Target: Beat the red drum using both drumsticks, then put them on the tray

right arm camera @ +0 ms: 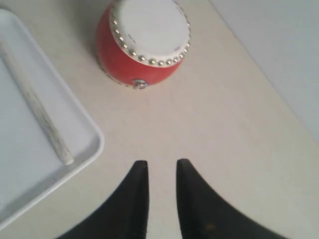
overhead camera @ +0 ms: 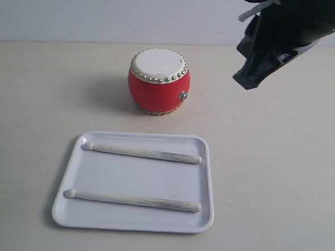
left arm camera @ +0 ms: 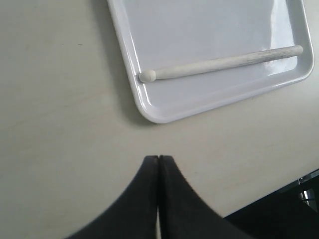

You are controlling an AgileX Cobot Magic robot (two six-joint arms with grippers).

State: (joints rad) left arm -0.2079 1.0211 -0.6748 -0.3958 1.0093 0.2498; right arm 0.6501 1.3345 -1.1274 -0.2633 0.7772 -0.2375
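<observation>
Left claw (left arm camera: pixel 158 158): shut completely, both dark fingers pressed flat together, nothing gripped. Hangs over bare counter (left arm camera: pixel 60 124) and touches no object. Near it, ahead of the tips but clearly apart, a rounded corner of the tray (left arm camera: pixel 149 112), white, with a low raised rim. Inside that corner, the first drumstick (left arm camera: pixel 224 62), pale and slender, flat on the tray floor. Its small rounded tip just beside the rim on the end nearer to this claw, the rest running away along the tray.

Right claw (right arm camera: pixel 162 163): partly open, a narrow gap between the two dark fingers, nothing inside the gap. In the exterior view, raised above the counter (overhead camera: pixel 279 166), in contact with nothing. Ahead of the tips, only bare counter. Farther ahead and toward the side of the left claw, the red drum (right arm camera: pixel 144 45), upright on the counter, white skin on top, a ring of gold studs around it, well apart from this claw. On the same side but nearer, another corner of the tray (right arm camera: pixel 94 144). In it, the second drumstick (right arm camera: pixel 42 117), flat, its blunt end near the rim closest to this claw.

From the exterior view: both sticks (overhead camera: pixel 143 153) (overhead camera: pixel 134 200) inside the tray (overhead camera: pixel 136 175), roughly parallel, well apart from each other, rounded tips toward the left claw's side. Drum (overhead camera: pixel 159 82) beyond the tray, near its far rim, not touching it.
</observation>
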